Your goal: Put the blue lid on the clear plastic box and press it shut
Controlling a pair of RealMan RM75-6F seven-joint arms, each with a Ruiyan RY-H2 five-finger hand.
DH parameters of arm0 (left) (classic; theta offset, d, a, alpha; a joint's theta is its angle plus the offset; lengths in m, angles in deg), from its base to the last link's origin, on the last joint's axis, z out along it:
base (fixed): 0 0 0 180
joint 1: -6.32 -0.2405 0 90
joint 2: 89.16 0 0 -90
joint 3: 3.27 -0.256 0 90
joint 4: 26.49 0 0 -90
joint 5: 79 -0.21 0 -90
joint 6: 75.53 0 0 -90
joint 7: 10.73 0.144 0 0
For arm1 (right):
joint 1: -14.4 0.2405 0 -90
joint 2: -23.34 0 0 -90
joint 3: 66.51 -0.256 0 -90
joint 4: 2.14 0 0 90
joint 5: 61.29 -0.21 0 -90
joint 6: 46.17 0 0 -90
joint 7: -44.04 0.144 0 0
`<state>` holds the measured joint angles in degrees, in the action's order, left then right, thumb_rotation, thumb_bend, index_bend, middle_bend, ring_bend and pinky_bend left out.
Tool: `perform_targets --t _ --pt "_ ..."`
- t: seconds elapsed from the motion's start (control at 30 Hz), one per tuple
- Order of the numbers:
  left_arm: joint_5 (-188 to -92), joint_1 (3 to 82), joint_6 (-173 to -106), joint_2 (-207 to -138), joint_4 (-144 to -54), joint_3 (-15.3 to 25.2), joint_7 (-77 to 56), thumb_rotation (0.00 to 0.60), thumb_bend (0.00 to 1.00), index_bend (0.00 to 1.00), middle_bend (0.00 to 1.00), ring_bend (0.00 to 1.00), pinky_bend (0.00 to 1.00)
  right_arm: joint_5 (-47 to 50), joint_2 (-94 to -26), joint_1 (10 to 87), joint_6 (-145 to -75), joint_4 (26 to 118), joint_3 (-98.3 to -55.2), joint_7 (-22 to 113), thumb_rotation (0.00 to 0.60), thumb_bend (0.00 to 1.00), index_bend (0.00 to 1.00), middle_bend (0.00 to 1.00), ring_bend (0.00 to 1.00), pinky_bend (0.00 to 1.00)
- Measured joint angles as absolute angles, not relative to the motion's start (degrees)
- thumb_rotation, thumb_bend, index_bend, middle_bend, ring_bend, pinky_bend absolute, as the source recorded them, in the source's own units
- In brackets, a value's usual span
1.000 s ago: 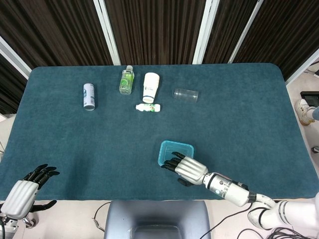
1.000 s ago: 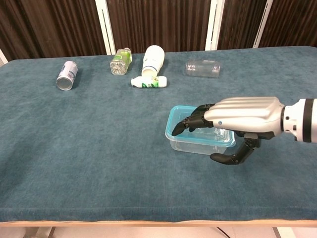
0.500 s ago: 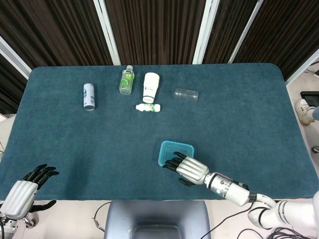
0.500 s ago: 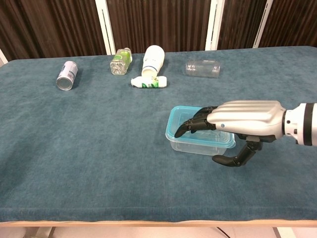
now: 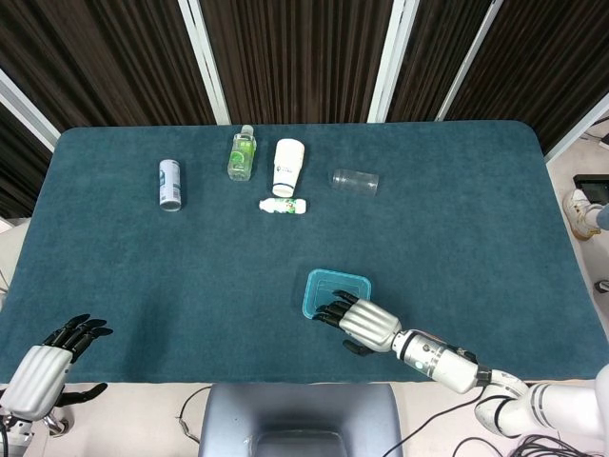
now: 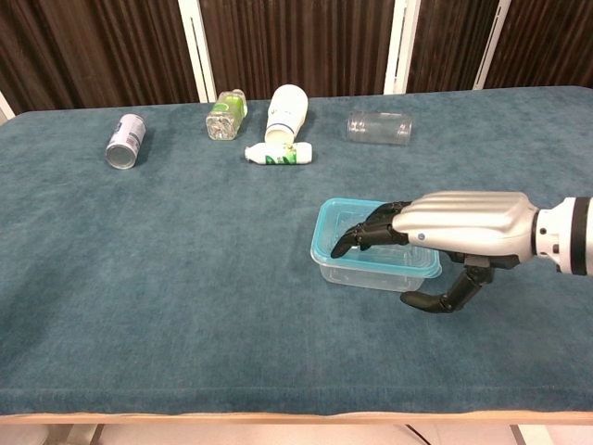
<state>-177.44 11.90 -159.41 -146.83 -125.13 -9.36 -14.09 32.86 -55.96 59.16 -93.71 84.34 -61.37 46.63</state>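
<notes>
The clear plastic box [image 6: 371,274] stands on the teal table near the front, with the blue lid [image 5: 333,284] lying on top of it [image 6: 345,217]. My right hand [image 5: 367,324] reaches flat over the near half of the lid, palm down, fingers extended and apart. In the chest view the right hand [image 6: 460,225] has its dark fingertips [image 6: 359,235] just above or on the lid; I cannot tell which. Its thumb hangs beside the box's front wall. It holds nothing. My left hand [image 5: 46,366] hovers off the table's front left corner, fingers apart and empty.
Lying along the back of the table are a silver can [image 5: 169,184], a green bottle [image 5: 242,153], a white cup [image 5: 287,168], a small white bottle [image 5: 284,205] and a clear jar [image 5: 355,181]. A grey chair back [image 5: 300,419] sits below the front edge.
My right hand has moved a little to the right and down, so its fingertips cover less of the lid. Box, lid and left hand have not moved.
</notes>
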Motion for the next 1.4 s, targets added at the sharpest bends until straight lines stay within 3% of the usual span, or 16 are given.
perform_targets --t 0.97,1.2,1.4 --pt "-177.62 11.77 -159.66 -146.81 -124.98 -9.39 -14.35 0.6 0.4 0.28 0.2 0.12 0.29 34.08 -57.35 58.94 -94.58 81.63 -60.23 49.52 0.6 0.61 0.25 0.24 0.22 0.18" --pt "-177.67 11.81 -159.52 -146.93 -124.93 -9.4 -14.11 0.6 0.4 0.28 0.2 0.12 0.29 35.44 -55.07 57.45 -100.62 84.1 -61.02 48.44 0.6 0.61 0.24 0.23 0.21 0.17" --pt "-177.54 11.94 -159.2 -147.12 -124.89 -9.33 -13.68 0.6 0.4 0.28 0.2 0.12 0.29 37.09 -50.43 53.6 -109.9 88.49 -61.65 43.96 0.6 0.6 0.19 0.19 0.16 0.13"
